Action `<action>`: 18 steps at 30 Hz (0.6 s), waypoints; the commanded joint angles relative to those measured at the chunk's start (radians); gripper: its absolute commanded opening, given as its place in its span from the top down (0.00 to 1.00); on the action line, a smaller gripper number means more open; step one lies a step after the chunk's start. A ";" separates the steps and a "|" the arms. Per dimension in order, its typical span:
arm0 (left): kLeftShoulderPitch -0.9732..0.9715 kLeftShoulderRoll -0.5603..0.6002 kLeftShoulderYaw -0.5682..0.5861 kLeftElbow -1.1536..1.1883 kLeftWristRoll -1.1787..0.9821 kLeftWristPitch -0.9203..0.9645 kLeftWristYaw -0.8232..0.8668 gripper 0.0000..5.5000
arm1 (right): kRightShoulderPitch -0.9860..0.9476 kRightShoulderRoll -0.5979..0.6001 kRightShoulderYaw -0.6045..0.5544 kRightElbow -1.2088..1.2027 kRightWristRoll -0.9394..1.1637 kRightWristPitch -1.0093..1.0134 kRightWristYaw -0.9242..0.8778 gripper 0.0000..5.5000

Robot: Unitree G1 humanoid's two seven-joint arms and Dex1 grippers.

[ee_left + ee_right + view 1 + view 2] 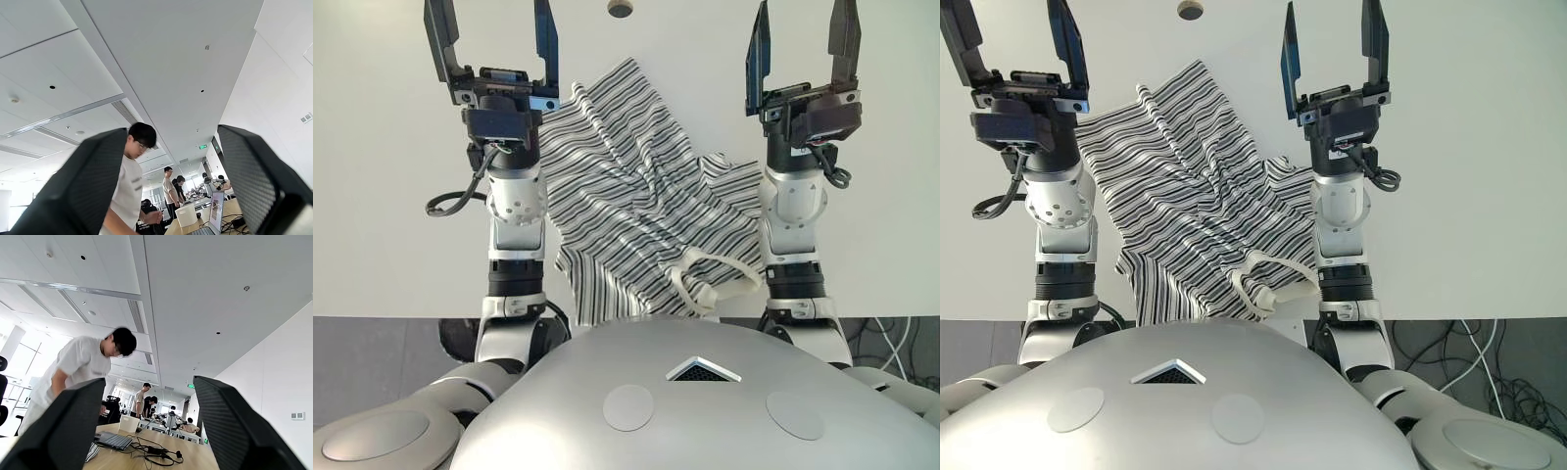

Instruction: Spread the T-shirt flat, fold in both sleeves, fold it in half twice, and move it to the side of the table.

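Note:
A black-and-white striped T-shirt (636,196) lies crumpled on the white table (382,196), its white collar (705,279) near the front edge. My left gripper (491,39) is raised above the table just left of the shirt, fingers pointing up and open, nothing between them. My right gripper (801,44) is raised to the right of the shirt, also open and empty. In the left wrist view my left gripper (171,186) frames the ceiling between its dark fingers (83,186). The right wrist view shows my right gripper (146,431) the same way, pads (234,431) wide apart.
A small round beige object (621,8) sits at the table's far edge. Cables (1474,362) lie on the floor at the right, past the table's front edge. White table surface spreads to both sides of the shirt.

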 commanded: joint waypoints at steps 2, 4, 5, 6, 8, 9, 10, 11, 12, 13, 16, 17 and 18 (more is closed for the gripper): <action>-0.020 0.010 -0.003 0.012 -0.002 0.015 0.000 0.38 | -0.019 -0.007 0.008 0.012 -0.015 0.003 0.006 0.39; -0.021 0.010 -0.002 0.013 -0.004 0.015 0.000 0.38 | -0.019 -0.008 0.009 0.012 -0.017 0.002 0.005 0.39; -0.021 0.010 -0.002 0.013 -0.004 0.015 0.000 0.38 | -0.018 -0.009 0.010 0.012 -0.018 0.001 0.005 0.39; -0.020 0.011 -0.002 0.012 -0.004 0.015 0.000 0.38 | -0.018 -0.009 0.012 0.012 -0.020 0.001 0.004 0.39; -0.019 0.011 -0.002 0.011 -0.004 0.015 0.000 0.38 | -0.017 -0.010 0.014 0.011 -0.021 0.001 0.003 0.39; -0.018 0.010 -0.002 0.011 -0.004 0.015 0.000 0.38 | -0.017 -0.010 0.015 0.011 -0.022 0.000 0.002 0.39; -0.018 0.010 -0.002 0.011 -0.004 0.015 0.000 0.38 | -0.017 -0.011 0.016 0.011 -0.022 0.000 0.002 0.39; -0.018 0.010 -0.002 0.011 -0.004 0.015 0.001 0.38 | -0.017 -0.011 0.016 0.011 -0.023 0.000 0.002 0.39; -0.016 0.010 -0.003 0.010 -0.003 0.015 0.000 0.38 | -0.015 -0.011 0.017 0.010 -0.024 0.000 0.002 0.39; -0.015 0.009 -0.004 0.010 -0.003 0.015 0.000 0.38 | -0.013 -0.011 0.018 0.008 -0.025 0.000 0.002 0.39; -0.012 0.008 -0.007 0.008 -0.002 0.017 -0.002 0.38 | -0.008 -0.012 0.019 0.004 -0.027 0.000 0.002 0.39; -0.012 0.007 -0.008 0.007 -0.001 0.019 -0.002 0.38 | -0.007 -0.013 0.019 0.004 -0.027 0.000 0.002 0.39; -0.012 0.007 -0.008 0.007 0.000 0.020 -0.002 0.38 | -0.007 -0.014 0.019 0.004 -0.028 -0.001 0.002 0.39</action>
